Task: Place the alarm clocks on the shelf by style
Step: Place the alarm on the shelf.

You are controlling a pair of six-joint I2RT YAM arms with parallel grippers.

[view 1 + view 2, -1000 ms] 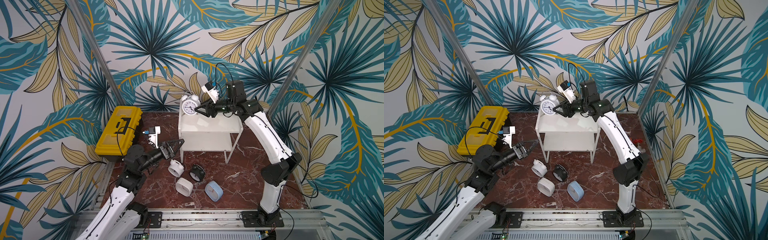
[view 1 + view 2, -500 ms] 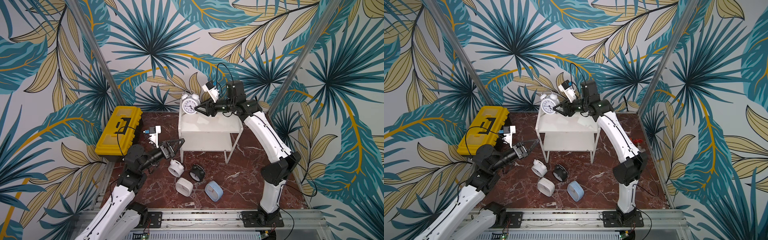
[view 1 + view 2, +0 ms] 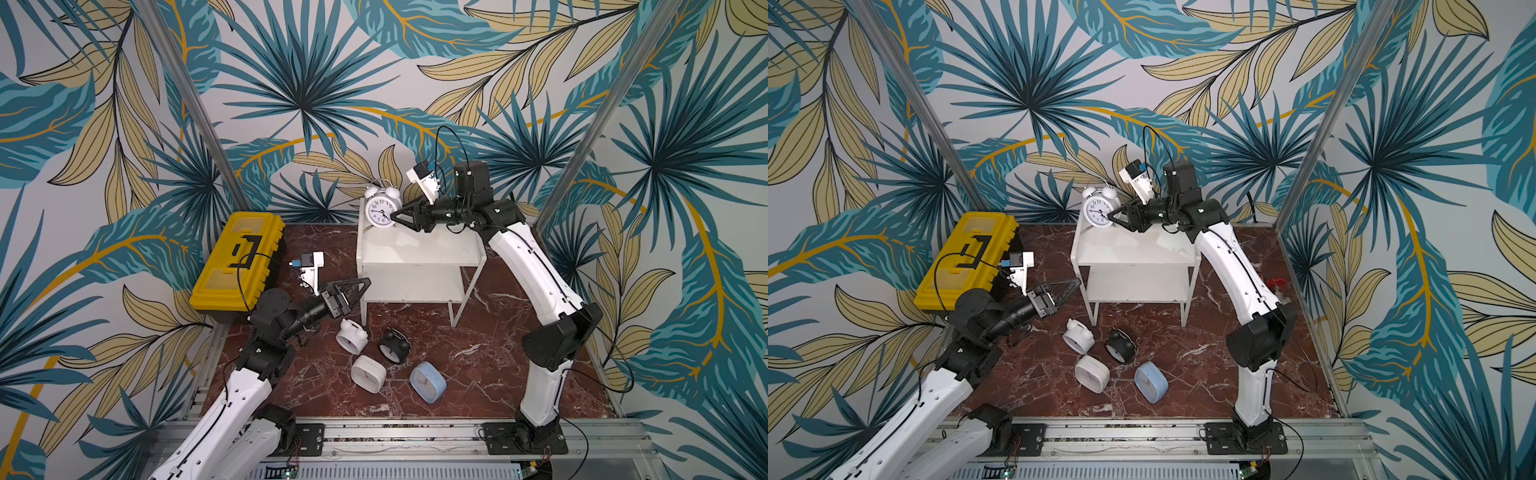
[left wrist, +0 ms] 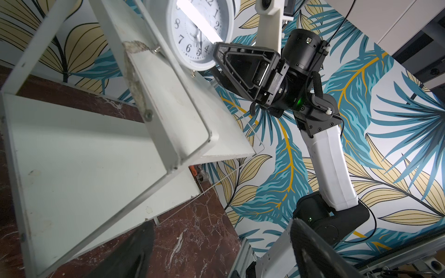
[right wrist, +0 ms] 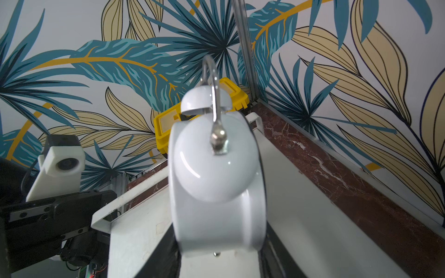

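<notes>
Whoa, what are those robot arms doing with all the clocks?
They're putting alarm clocks on the shelf. The right end effector grips a white twin-bell clock on the top board. The left end effector hangs open and empty beside the shelf. Another white bell clock, a black bell clock, a white square clock and a light blue clock lie on the table.

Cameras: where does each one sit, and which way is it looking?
Top views: high in front, looking down on the shelf; left arm and right arm show.
Left wrist: on the left arm, low beside the shelf, looking up at the white bell clock in the right gripper; the left gripper shows as dark tips.
Right wrist: on the right arm, looking along the top board at that clock's side; its gripper's fingers flank it.
Shared: every view shows that clock.
</notes>
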